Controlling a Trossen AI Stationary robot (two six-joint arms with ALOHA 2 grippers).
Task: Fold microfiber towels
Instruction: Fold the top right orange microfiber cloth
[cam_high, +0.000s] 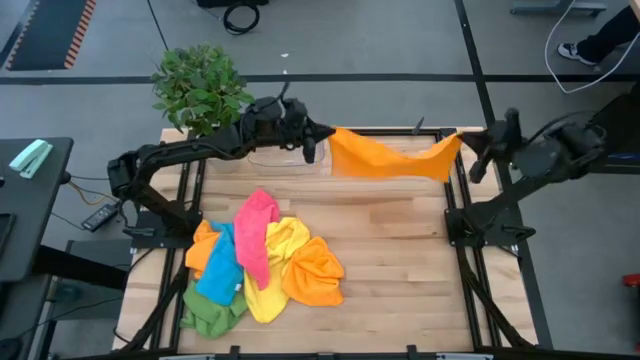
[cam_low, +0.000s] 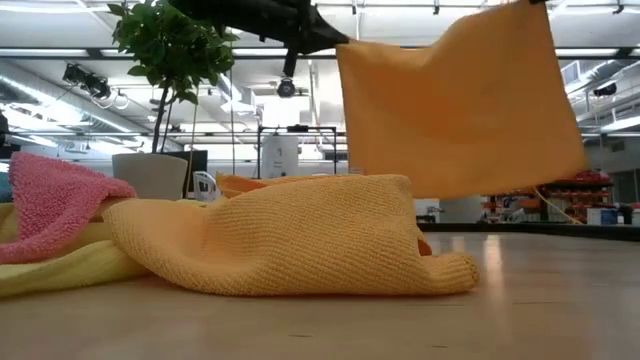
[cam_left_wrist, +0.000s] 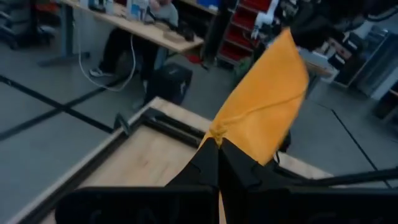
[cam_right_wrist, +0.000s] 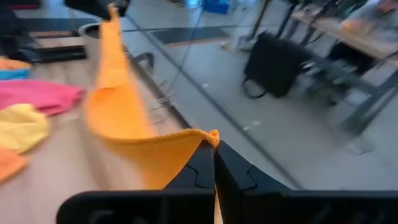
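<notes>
Nearest the front edge of the wooden counter (cam_high: 400, 250), a heap of microfiber towels (cam_high: 262, 262) lies left of centre, with bare boards to its right. Beyond, an orange towel (cam_high: 385, 157) hangs stretched above the far edge, the left hand (cam_high: 322, 133) and right hand (cam_high: 468, 140) each pinching a corner. Only the low view shows it clear of the counter.

1. High view: overhead, looking straight down on the whole table (cam_high: 400, 230).
2. Low view: at tabletop level, facing across into the room.
3. Wrist views: close behind each arm's fingers; both share the hanging orange towel (cam_left_wrist: 264, 115).
</notes>
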